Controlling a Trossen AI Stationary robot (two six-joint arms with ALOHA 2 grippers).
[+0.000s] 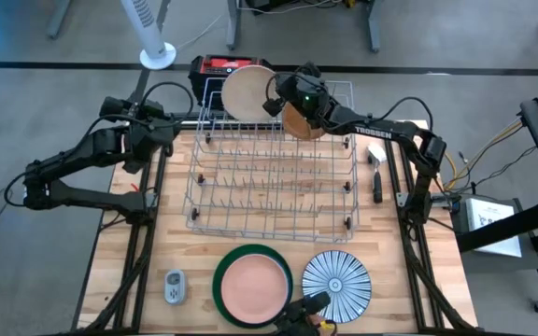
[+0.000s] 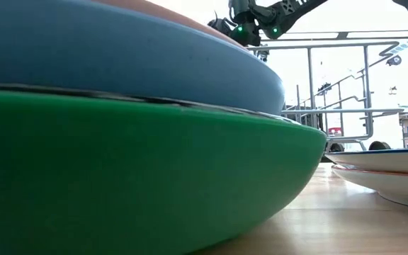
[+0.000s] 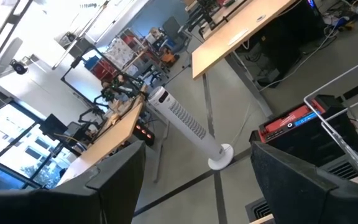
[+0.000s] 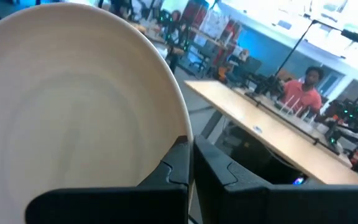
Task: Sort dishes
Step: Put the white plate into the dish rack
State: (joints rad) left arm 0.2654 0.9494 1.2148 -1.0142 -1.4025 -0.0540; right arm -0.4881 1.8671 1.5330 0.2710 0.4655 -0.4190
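**Right gripper pinching a cream plate over the rack's far end**

From above, the right gripper (image 1: 292, 105) is closed on the rim of a cream plate (image 1: 303, 122), holding it over the far end of the silver wire rack (image 1: 274, 182). "TROSSEN" is showing in white on the arm just behind it. A tan dish (image 1: 247, 91) is standing on edge in the rack just beside the gripper. Well apart, at the near table edge, a pink plate (image 1: 252, 285) is lying in a large green plate (image 1: 222, 277), with a blue-white striped plate (image 1: 336, 278) beside them. The left gripper (image 1: 162, 126) is waiting at the rack's far left corner.

At table height, the smooth green rim is filling the frame.

The left wrist view is showing its fingers (image 3: 114, 180) spread wide, holding nothing.

The right wrist view is showing closed fingers (image 4: 178, 163) meeting at the rim of the cream plate's (image 4: 73, 93) glossy, round face.
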